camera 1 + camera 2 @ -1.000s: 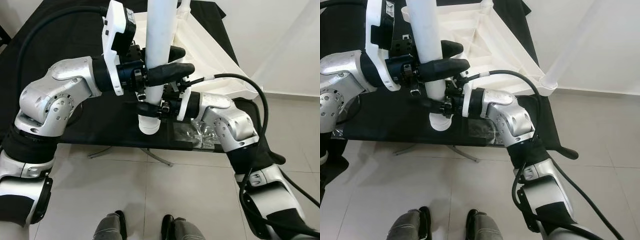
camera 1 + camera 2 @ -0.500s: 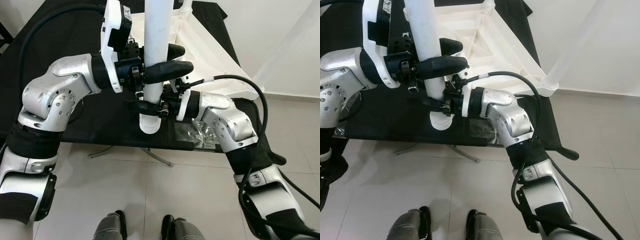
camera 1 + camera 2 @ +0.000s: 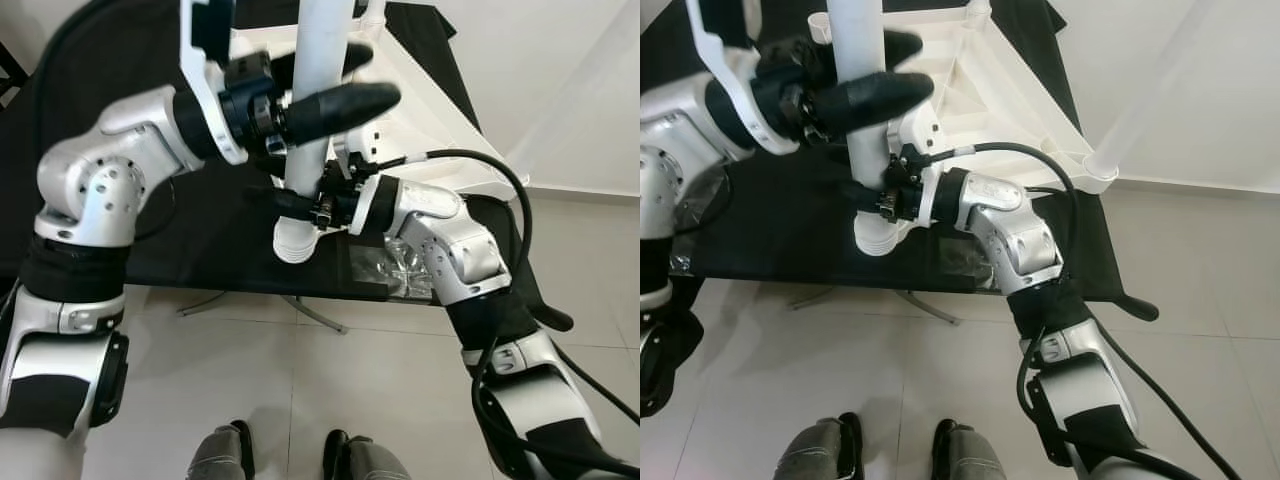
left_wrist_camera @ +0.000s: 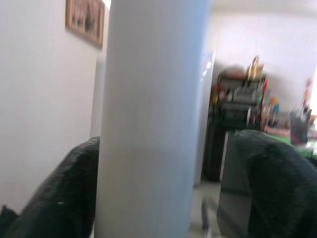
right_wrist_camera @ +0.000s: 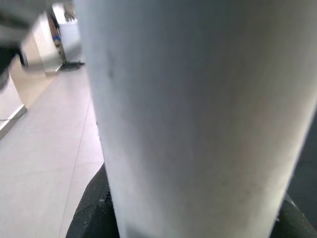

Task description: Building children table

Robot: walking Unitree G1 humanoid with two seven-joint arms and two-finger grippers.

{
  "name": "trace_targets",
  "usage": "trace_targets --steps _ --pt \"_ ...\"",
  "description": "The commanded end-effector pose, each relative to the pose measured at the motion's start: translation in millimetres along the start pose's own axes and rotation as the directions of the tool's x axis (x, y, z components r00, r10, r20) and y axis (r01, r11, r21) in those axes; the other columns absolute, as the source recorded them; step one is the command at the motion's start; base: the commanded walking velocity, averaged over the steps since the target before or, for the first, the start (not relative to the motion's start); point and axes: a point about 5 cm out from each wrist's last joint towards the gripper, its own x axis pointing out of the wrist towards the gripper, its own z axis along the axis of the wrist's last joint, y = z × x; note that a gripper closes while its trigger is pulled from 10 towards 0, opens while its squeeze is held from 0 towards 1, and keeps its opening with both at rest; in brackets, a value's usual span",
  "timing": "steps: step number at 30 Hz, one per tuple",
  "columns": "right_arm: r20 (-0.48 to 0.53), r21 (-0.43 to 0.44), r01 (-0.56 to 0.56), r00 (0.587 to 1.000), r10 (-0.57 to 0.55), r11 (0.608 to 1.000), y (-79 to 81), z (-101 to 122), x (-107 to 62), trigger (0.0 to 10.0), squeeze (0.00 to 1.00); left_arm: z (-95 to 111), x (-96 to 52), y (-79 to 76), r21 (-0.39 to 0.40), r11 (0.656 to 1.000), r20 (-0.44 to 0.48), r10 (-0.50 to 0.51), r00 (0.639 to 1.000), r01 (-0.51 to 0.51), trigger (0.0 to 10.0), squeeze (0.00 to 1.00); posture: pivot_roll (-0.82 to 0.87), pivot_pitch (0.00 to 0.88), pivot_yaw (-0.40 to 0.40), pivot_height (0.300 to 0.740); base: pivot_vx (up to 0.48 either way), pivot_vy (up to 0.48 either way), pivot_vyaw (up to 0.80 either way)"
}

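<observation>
1. In front of the robot, in the left eye view, a white table leg (image 3: 315, 95) stands nearly upright, its long axis running up out of the top edge, where its upper end is cut off. Its ribbed lower end hangs a little above the black worktop (image 3: 215, 250), short of its near edge. The left claw (image 3: 325, 90) is blurred, its fingers spread either side of the leg. The right claw (image 3: 290, 205) pinches the leg lower down.
2. In the right eye view, the white overturned tabletop (image 3: 980, 80) lies behind on the worktop, partly hidden by the arms. A clear plastic bag (image 3: 970, 262) is half covered by the right arm.
3. In the left wrist view, the leg fills the middle, with a black finger (image 4: 64, 193) on each side.
4. In the right wrist view, the leg is pressed close; the fingers are hard to make out.
</observation>
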Motion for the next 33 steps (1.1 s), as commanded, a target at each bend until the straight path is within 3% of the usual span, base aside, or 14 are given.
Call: trace_targets --steps 1,7,8,9,10,12,13,14,17,23,24,27,30,33 --pt "-0.018 0.005 -0.004 1.0 0.005 1.0 2.4 -3.1 4.2 0.0 0.0 6.6 -1.1 0.9 -0.013 1.0 0.039 0.003 0.999 -0.002 10.0 1.0 0.02 0.174 -0.095 0.74 0.0 0.0 0.0" --pt "-0.018 0.011 0.026 1.0 -0.025 1.0 0.6 -5.3 3.8 0.0 0.0 19.6 -10.0 7.1 0.009 0.999 0.073 0.046 0.996 -0.047 10.0 1.0 0.02 0.174 -0.095 0.74 0.0 0.0 0.0" --pt "-0.014 0.014 0.074 0.997 -0.073 0.997 -4.2 -5.1 2.5 0.0 0.0 28.7 -13.8 7.7 0.03 0.998 0.089 0.054 0.995 -0.056 10.0 0.65 0.02 0.177 -0.094 0.74 0.0 0.0 0.0" --pt "-0.012 0.017 0.11 0.994 -0.109 0.994 -7.8 -4.9 1.5 0.0 0.0 35.5 -16.6 8.0 0.046 0.997 0.103 0.059 0.993 -0.064 10.0 0.65 0.02 0.177 -0.094 0.74 0.0 0.0 0.0" --pt "0.011 0.031 0.191 0.981 -0.191 0.981 -17.4 -1.8 -1.3 0.0 0.0 49.7 -20.5 6.3 0.074 0.994 0.134 0.063 0.989 -0.074 10.0 0.0 0.02 0.178 -0.092 0.74 0.0 0.0 0.0" --pt "0.011 0.031 0.191 0.981 -0.191 0.981 -17.4 -1.8 -1.3 0.0 0.0 49.7 -20.5 6.3 0.074 0.994 0.134 0.063 0.989 -0.074 10.0 0.0 0.02 0.178 -0.092 0.74 0.0 0.0 0.0" --pt "0.063 0.079 0.318 0.944 -0.323 0.945 -33.1 5.4 -7.3 0.0 0.0 69.2 -23.9 0.8 0.114 0.99 0.184 0.066 0.981 -0.088 10.0 0.0 0.02 0.181 -0.093 0.74 0.0 0.0 0.0" --pt "0.063 0.079 0.318 0.944 -0.323 0.945 -33.1 5.4 -7.3 0.0 0.0 69.2 -23.9 0.8 0.114 0.99 0.184 0.066 0.981 -0.088 10.0 0.0 0.02 0.181 -0.093 0.74 0.0 0.0 0.0" --pt "0.23 0.303 0.465 0.811 -0.537 0.832 -59.4 27.8 -26.0 0.0 0.0 89.0 -31.8 -8.8 0.187 0.965 0.247 0.133 0.96 -0.181 10.0 0.0 0.02 0.189 -0.091 0.74 0.0 0.0 0.0" --pt "0.322 0.41 0.392 0.783 -0.533 0.824 -58.9 38.3 -31.4 0.0 0.0 76.6 -43.0 -8.8 0.168 0.948 0.231 0.23 0.945 -0.272 10.0 0.0 0.03 0.199 -0.087 0.74 0.0 0.0 0.0" --pt "0.342 0.413 0.36 0.79 -0.509 0.837 -55.3 39.7 -31.7 10.0 0.0 57.8 -49.9 -5.9 0.155 0.926 0.199 0.312 0.929 -0.345 10.0 0.0 0.03 0.202 -0.086 0.74 0.0 0.0 0.0" --pt "0.358 0.383 0.323 0.811 -0.462 0.865 -44.8 38.2 -30.2 10.0 0.0 9.8 -63.4 -0.2 0.088 0.858 0.111 0.496 0.861 -0.505 10.0 0.0 0.03 0.213 -0.084 0.74 0.0 0.0 0.0" --pt "0.341 0.373 0.33 0.82 -0.459 0.867 -41.5 34.9 -29.0 10.0 0.0 -12.5 -67.2 -1.5 0.036 0.831 0.067 0.552 0.831 -0.555 10.0 0.0 0.02 0.222 -0.085 0.74 0.0 0.0 0.0" --pt "0.27 0.336 0.362 0.847 -0.457 0.87 -32.4 23.1 -31.9 10.0 0.0 -67.8 -78.0 -18.4 -0.09 0.736 -0.037 0.671 0.74 -0.671 10.0 0.0 0.01 0.234 -0.086 0.74 0.0 0.0 0.0"
